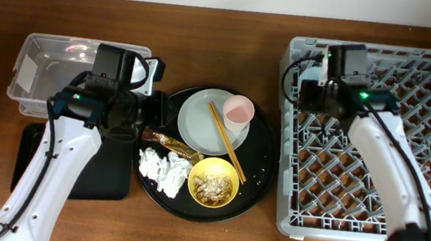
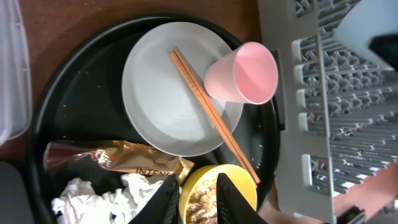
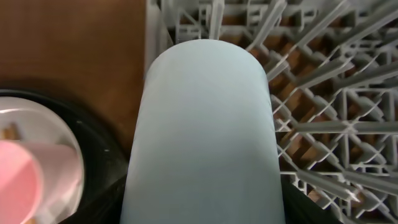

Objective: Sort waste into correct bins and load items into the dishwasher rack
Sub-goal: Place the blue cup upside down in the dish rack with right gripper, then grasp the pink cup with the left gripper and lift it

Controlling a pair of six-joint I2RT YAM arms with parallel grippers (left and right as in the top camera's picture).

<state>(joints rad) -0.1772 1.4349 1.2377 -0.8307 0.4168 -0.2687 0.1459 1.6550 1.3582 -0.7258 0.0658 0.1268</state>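
My right gripper [image 1: 315, 85] is part open around the light-blue cup [image 3: 205, 124], which it holds over the near-left corner of the grey dishwasher rack [image 1: 287, 158]. My left gripper [image 1: 159, 113] hovers over the round tray's left side, fingers [image 2: 168, 202] slightly apart and holding nothing. On the white plate [image 1: 195, 122] are the pink cup [image 1: 238, 109], standing upright, and the wooden chopsticks [image 1: 226, 138]. The gold wrapper [image 1: 170, 141], the white tissues [image 1: 161, 170] and the yellow bowl [image 1: 217, 163] of flaky scraps sit nearer the front.
All of these rest on a large round black tray [image 1: 265, 155]. A clear plastic tub [image 1: 40, 74] stands at the back left, partly under my left arm. In front of it lies a shallow black rectangular tray [image 1: 109, 177].
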